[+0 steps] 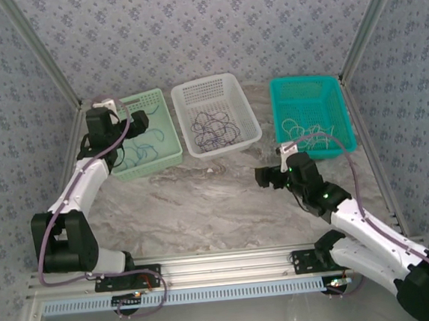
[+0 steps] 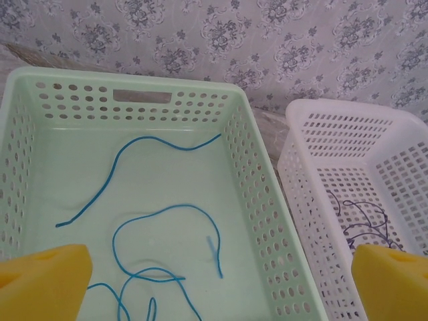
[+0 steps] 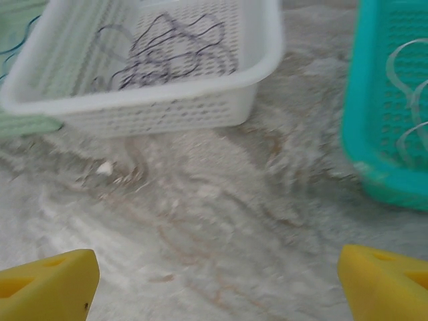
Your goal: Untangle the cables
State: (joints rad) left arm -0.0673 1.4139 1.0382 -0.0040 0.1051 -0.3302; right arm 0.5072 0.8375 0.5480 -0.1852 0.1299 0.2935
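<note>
The cables are lying sorted by colour in three baskets. The blue cables (image 2: 160,209) are sprawling in loose curls across the floor of the pale green basket (image 2: 257,200). The dark cables (image 3: 167,57) are sitting in a small tangle in the white basket (image 3: 167,110). The pale white cables (image 1: 310,133) are looping at the near end of the teal basket (image 1: 284,94).

The baskets are standing in a row at the far side of a grey marbled table (image 1: 203,206), apart from one another. Patterned grey-blue wallpaper (image 1: 203,26) is closing the space in behind and at the sides, with slanting metal posts (image 1: 39,48) at the corners.

The left gripper (image 2: 217,277) is hovering over the middle of the green basket. Its yellow fingers (image 2: 47,274) are standing wide apart and grasping nothing, and the blue strands are lying below and ahead of them. The right gripper (image 3: 217,284) is hanging over bare table in front of the gap between the white and teal baskets, well short of any cable. Its jaws are likewise spread, with nothing between them.

The top view is giving the whole row and both arms. The left wrist view is picking out each blue curl and the handle slot in the green basket's far wall. The right wrist view, somewhat blurred, is showing the table's veining and a small white fleck (image 3: 103,167) near the white basket.
</note>
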